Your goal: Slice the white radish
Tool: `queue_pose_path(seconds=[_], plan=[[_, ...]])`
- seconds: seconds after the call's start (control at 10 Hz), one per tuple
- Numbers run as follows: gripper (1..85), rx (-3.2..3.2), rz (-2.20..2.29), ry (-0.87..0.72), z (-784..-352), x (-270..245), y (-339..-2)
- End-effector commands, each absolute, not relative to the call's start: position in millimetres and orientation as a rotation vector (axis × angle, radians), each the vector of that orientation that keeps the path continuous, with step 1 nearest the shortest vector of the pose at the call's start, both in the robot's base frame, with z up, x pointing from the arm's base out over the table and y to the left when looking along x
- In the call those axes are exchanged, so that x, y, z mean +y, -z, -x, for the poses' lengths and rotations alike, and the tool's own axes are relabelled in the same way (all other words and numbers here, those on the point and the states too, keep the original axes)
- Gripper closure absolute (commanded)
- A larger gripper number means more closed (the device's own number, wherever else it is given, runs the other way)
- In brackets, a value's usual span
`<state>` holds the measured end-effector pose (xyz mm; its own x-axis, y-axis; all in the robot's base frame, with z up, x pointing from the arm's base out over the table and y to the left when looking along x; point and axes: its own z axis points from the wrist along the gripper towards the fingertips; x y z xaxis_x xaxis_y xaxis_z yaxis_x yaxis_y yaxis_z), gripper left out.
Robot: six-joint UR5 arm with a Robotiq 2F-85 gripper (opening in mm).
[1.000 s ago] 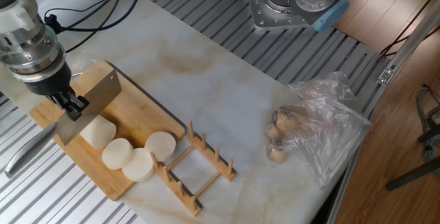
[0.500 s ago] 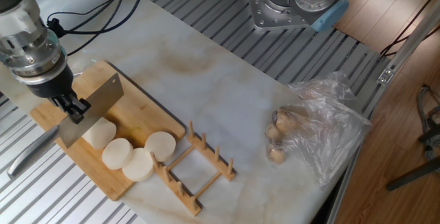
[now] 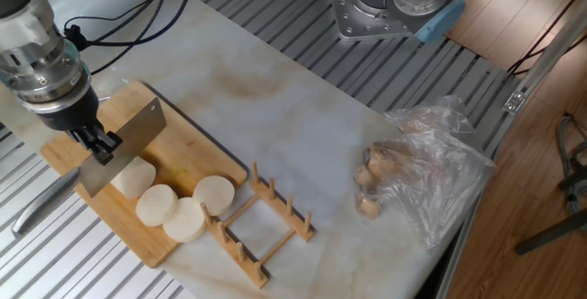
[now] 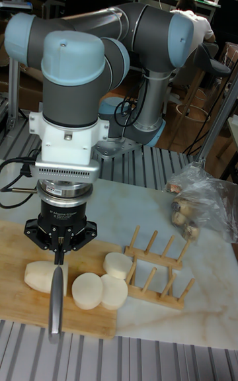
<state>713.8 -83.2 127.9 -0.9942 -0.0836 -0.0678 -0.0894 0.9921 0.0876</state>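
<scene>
Fixed view: gripper (image 3: 96, 141) with jaws clamped on the cleaver (image 3: 124, 145), lowered a little. White radish (image 3: 131, 177) stub beside three slices (image 3: 183, 209) on the cutting board (image 3: 188, 157). Probably lining up another cut.

My bench (image 3: 303, 125) holds a wooden cutting board (image 3: 197, 157). A wooden rack (image 3: 266, 221) sits just beside it. Brown lumps in a clear plastic bag (image 3: 426, 175) lie well apart.
</scene>
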Motion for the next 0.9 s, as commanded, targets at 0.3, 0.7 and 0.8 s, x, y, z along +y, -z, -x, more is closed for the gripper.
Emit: queue_pose_path(seconds=[0.3,0.7,0.8], plan=[[84.3,3.045,0.134,-0.190,-716.6,-81.9,-114.9],[84.3,3.069,0.104,-0.196,-712.1,-80.3,-112.2],[84.3,3.070,0.097,-0.189,-712.5,-81.1,-110.6]])
